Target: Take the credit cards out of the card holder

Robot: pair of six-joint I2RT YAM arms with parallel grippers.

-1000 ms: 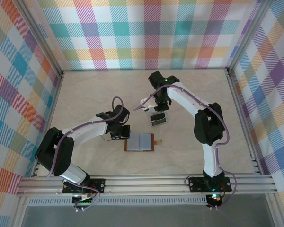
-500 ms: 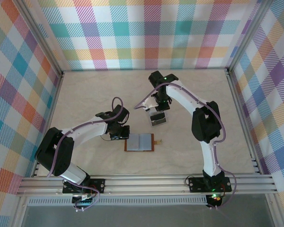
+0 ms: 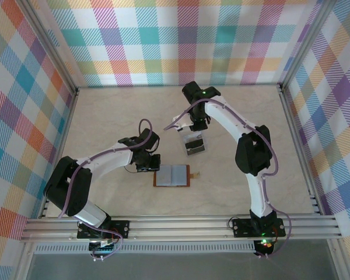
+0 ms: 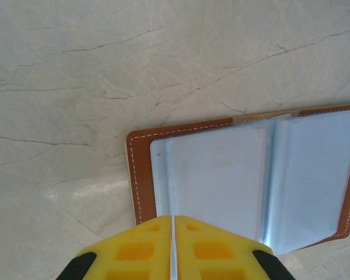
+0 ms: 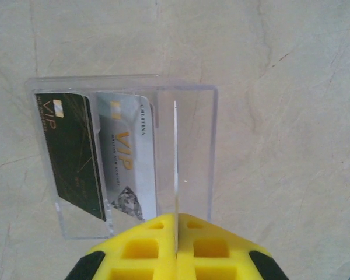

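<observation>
Marble-look table (image 3: 105,116) lies bare on every side of the work. The plaid walls (image 3: 181,41) stand well apart from both arms, so there is plenty of room to move. Near the front edge the holder (image 4: 245,181) lies open and flat; its clear sleeves (image 4: 216,175) show no cards. At its left edge sits the left gripper (image 4: 172,220), fingers slightly apart, and whether it pins the leather is unclear. Beyond the holder stands the clear tray (image 5: 195,146), with a dark card (image 5: 73,157) and a whitish card (image 5: 128,166) side by side in it. The right gripper (image 5: 176,220) is clamped on a third card (image 5: 175,163), held edge-on over the tray's bare right part. The step looks like the drop-off. The next move calls for lowering inside the tray wall, then letting go.
</observation>
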